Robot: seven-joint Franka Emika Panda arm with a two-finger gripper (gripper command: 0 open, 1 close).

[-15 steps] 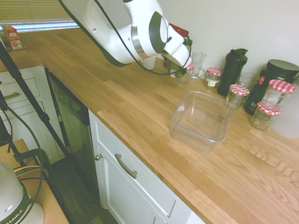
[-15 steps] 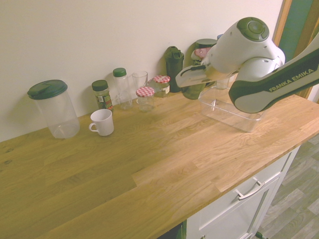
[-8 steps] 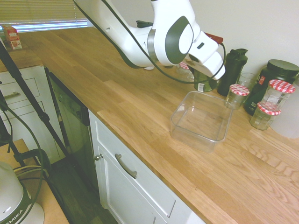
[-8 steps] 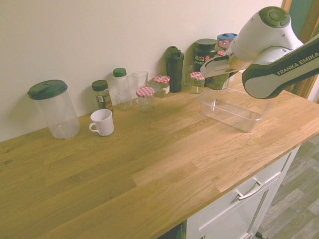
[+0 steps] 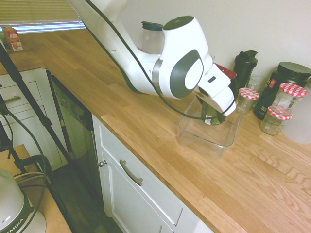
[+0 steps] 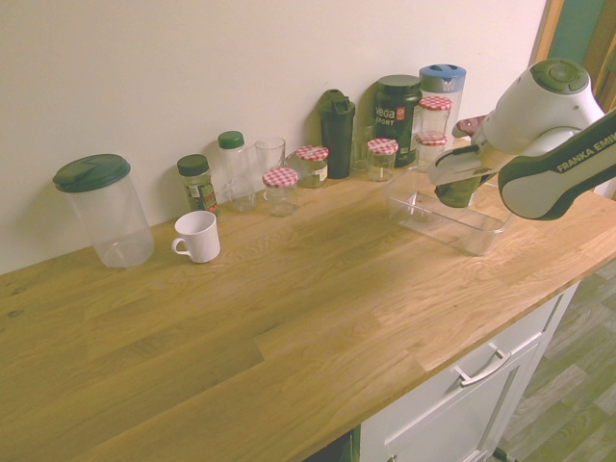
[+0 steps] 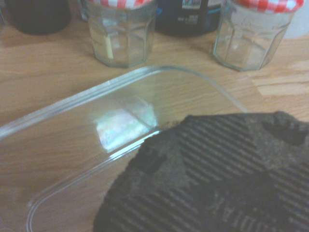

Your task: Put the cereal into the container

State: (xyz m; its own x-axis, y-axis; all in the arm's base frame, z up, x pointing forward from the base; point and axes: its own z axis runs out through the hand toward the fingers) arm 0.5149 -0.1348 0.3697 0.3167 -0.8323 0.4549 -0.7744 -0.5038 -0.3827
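White two-finger gripper (image 5: 222, 103) is clenched on dark green soft bag w/ red part and small white label (image 5: 212, 113), approx. at the opening of clear shallow square plastic tub w/ rounded corners (image 5: 194, 138). Bag is tilted; contact w/ tub base can't be confirmed. Wrist view: bag's dark, ribbed-pattern surface (image 7: 217, 179) fills the lower corner, tub rim running behind it. Tub sits on light wood-plank countertop (image 6: 269, 308). Just beside tub, wall side: clear glass jar w/ red-checked lid (image 6: 381, 161). Nearby, same side: tall black shaker bottle (image 6: 337, 135), large black "Vega Sport" canister (image 6: 397, 115), two stacked clear glass jars w/ red-checked lids (image 6: 432, 135) and, behind them, clear pitcher w/ blue lid (image 6: 444, 82). Further along wall, 2nd ext. view: two more red-checked-lid glass jars (image 6: 281, 194), clear drinking glass (image 6: 270, 154), clear bottle w/ green lid (image 6: 236, 173), small spice jar w/ dark green lid and printed label (image 6: 198, 186), white ceramic mug (image 6: 198, 238) in front of it, and tall clear jug w/ dark green lid (image 6: 115, 217), well apart from tub. White drawer front w/ metal handle (image 6: 483, 370) is below counter edge.
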